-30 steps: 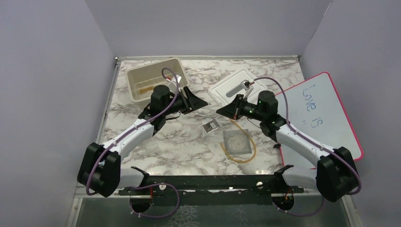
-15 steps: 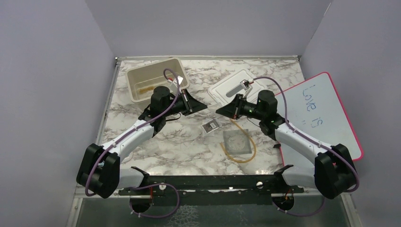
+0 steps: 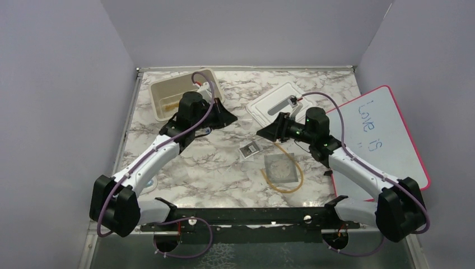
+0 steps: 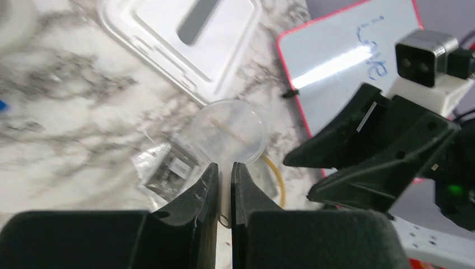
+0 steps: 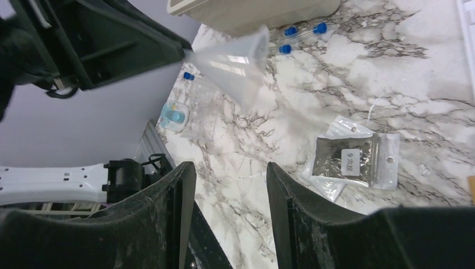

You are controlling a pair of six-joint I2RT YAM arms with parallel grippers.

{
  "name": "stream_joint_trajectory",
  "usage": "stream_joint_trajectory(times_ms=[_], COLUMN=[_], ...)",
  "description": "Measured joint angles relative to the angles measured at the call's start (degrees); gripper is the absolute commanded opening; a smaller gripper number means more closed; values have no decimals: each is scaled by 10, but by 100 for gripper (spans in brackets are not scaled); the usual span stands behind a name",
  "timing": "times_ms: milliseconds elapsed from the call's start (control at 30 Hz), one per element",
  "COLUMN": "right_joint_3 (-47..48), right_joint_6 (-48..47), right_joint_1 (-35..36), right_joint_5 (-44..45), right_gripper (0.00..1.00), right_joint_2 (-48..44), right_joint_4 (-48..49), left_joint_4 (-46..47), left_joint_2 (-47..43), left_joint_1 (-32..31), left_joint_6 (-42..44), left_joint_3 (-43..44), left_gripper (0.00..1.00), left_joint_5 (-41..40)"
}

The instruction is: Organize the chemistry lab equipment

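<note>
A clear plastic funnel hangs above the marble table, its stem pinched in my left gripper, which is shut on it. Its round mouth faces away from the left wrist camera. My right gripper stands open and empty a short way right of the funnel, tips pointing at the left gripper. Below them lies the black-and-white packet. The grey wire gauze rests inside the amber tubing loop.
The beige bin stands at the back left, its white lid at the back middle. The red-bordered whiteboard lies on the right. Blue-capped tubes lie beside the bin, and a small blue-green item sits near the table's left edge.
The left gripper shut on the funnel, then the right gripper opened and let it go. The left arm has drawn back a little toward the bin with the funnel.
</note>
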Motion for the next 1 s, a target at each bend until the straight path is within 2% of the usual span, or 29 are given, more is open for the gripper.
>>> stream_joint_trajectory(times_ms=[133, 233, 400, 567, 933, 1000], right_joint_3=[1, 1, 1, -7, -17, -19], right_joint_6=[-14, -21, -22, -21, -21, -21], right_joint_1=[0, 0, 0, 0, 0, 0], right_joint_5=[37, 59, 76, 85, 112, 114], right_gripper=[55, 54, 55, 55, 54, 55], right_joint_2=[-31, -41, -41, -42, -42, -42], right_joint_4=[-33, -51, -66, -67, -90, -92], left_joint_4=[-103, -162, -219, -260, -337, -349], left_joint_2=[-12, -16, -6, 59, 229, 261], left_joint_1=[14, 47, 146, 229, 256, 257], left_joint_6=[93, 147, 201, 230, 270, 275], left_joint_3=[83, 136, 177, 200, 260, 285], left_gripper=[0, 0, 0, 0, 0, 4], left_joint_5=[-96, -159, -229, -289, -326, -334])
